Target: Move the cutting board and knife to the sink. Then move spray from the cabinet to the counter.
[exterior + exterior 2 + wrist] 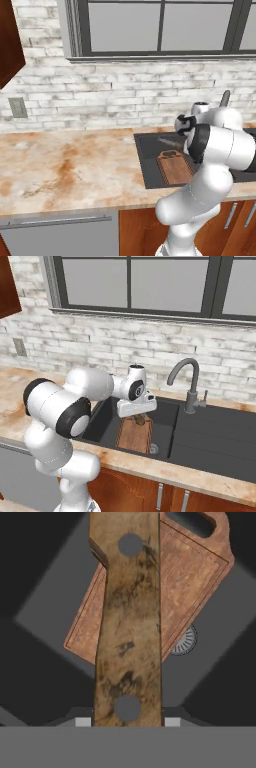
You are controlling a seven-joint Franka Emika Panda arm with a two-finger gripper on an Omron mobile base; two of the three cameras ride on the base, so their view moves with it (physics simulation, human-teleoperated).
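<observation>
Close against your hand camera, the knife's wooden handle sits clamped in your gripper above the sink. Below lies the cutting board, already in the basin. Next, lower and release the knife there.

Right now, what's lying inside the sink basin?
The cutting board lies flat in the sink, partly covering the drain. The gripper holds the knife's wooden handle above it; the handle hides the board's middle.
</observation>
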